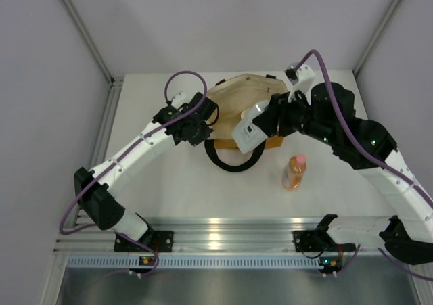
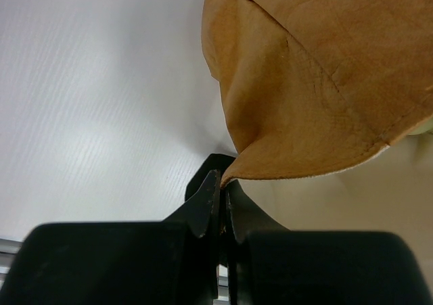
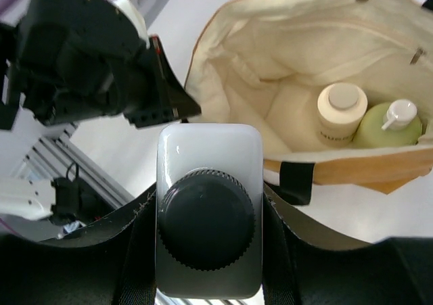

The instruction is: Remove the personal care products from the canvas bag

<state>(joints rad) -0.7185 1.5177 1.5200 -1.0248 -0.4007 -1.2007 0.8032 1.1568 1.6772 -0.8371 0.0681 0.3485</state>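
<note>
The canvas bag lies open at the table's far middle, with its cream lining showing in the right wrist view. My left gripper is shut on a corner of the bag's tan edge, at the bag's left side. My right gripper is shut on a white bottle with a dark cap, held above the bag's front edge. Inside the bag stand a cream bottle and a yellow-green bottle. An orange bottle with a pink cap stands on the table.
The bag's black loop handle lies on the table in front of it. The aluminium rail runs along the near edge. Grey walls close the left, right and far sides.
</note>
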